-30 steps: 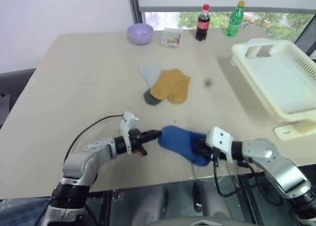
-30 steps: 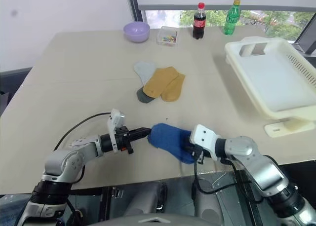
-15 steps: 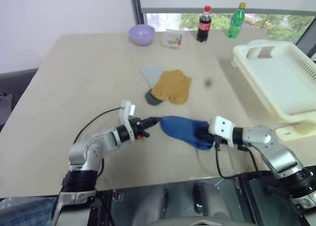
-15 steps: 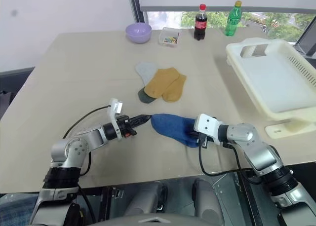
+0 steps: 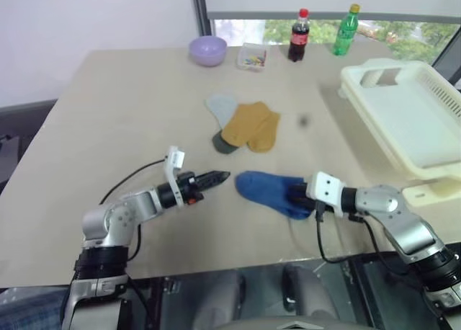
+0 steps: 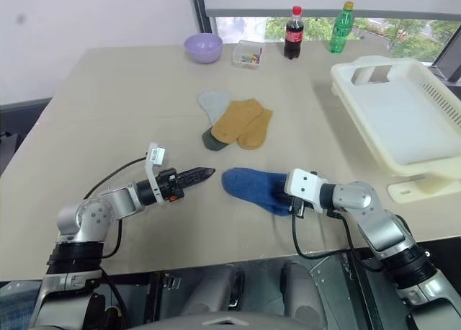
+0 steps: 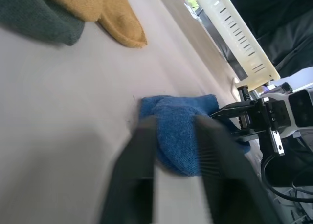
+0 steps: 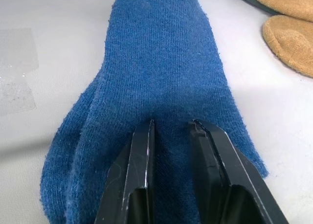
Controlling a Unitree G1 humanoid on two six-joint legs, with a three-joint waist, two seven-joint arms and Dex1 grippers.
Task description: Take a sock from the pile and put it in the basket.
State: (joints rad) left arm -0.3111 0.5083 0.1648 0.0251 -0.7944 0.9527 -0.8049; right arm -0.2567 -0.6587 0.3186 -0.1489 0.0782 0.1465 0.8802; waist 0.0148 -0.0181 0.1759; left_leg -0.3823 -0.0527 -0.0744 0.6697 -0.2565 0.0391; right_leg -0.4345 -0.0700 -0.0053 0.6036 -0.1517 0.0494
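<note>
Released by the left hand (image 5: 225,176), now parted just beside it, the sock (image 5: 270,192) lies on the table (image 5: 108,114), pinched by the right hand (image 8: 171,131); thin fabric could slip when lifted.

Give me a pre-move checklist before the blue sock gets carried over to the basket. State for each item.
1. Right gripper pinching the blue sock: ok, fingers closed on the fabric.
2. Left gripper clear of the sock: ok, open, with a gap between them.
3. Sock lifted off the table: not ok, it lies flat.
4. Sock separate from the pile: ok.
5. Basket ready to receive: ok, nothing in it.
6. Grip firm enough to lift: cannot tell.
</note>
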